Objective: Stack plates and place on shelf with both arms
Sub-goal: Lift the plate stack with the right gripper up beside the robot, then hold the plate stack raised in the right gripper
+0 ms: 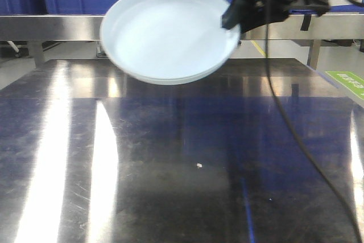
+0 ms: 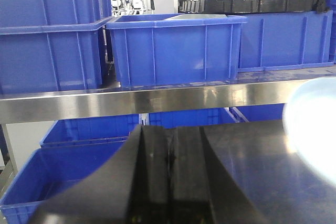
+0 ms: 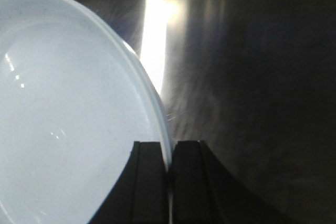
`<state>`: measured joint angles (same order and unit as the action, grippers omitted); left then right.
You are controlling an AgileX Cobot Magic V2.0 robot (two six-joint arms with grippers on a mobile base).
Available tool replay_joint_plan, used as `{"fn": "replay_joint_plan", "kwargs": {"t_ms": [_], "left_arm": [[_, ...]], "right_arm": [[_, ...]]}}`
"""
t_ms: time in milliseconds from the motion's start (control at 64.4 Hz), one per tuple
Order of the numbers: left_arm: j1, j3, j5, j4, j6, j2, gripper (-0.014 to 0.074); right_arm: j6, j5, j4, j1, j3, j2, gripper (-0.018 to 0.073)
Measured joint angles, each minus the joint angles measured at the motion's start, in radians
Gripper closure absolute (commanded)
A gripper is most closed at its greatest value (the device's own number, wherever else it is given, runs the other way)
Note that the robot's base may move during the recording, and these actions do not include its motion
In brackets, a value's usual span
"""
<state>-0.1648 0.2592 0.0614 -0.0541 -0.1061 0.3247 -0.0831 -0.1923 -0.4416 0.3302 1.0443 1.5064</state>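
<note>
Two pale bluish-white plates [image 1: 168,32], one nested in the other, hang tilted in the air above the far side of the tabletop. My right gripper [image 1: 232,18] is shut on their right rim. In the right wrist view the plates [image 3: 68,119] fill the left, and the rim runs between the black fingers of the right gripper [image 3: 169,153]. My left gripper [image 2: 168,140] is shut with nothing in it; a blurred plate edge [image 2: 312,124] shows to its right. The shelf rail [image 1: 51,27] runs behind the plates, and the same shelf rail [image 2: 131,100] lies ahead of the left gripper.
The dark shiny steel tabletop [image 1: 182,157] spreads below, with a small white speck [image 1: 199,165] on it. Blue plastic crates [image 2: 173,51] stand on and under the racking. A black cable [image 1: 296,135] hangs from the right arm across the table's right side.
</note>
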Motion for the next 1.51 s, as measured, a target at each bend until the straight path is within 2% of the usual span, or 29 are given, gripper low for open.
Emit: {"fn": "replay_joint_plan", "kwargs": {"t_ms": [186,326,761,1087,1506], "left_arm": [[0.0,0.0,0.0,0.0,0.0,0.0,0.0513],[0.0,0.0,0.0,0.0,0.0,0.0,0.0513],[0.0,0.0,0.0,0.0,0.0,0.0,0.0513],[0.0,0.0,0.0,0.0,0.0,0.0,0.0513],[0.0,0.0,0.0,0.0,0.0,0.0,0.0513]], "right_arm": [[0.0,0.159,0.037,-0.083,-0.184,-0.164,0.0529],[0.0,0.198,0.04,-0.147,-0.304,-0.3,0.0529],[0.0,0.202,0.04,-0.16,-0.613,-0.662,0.0529],[0.0,0.192,0.04,-0.16,-0.695,-0.828,0.0529],[0.0,0.155,0.04,-0.16,-0.695,-0.837,0.0529]]}}
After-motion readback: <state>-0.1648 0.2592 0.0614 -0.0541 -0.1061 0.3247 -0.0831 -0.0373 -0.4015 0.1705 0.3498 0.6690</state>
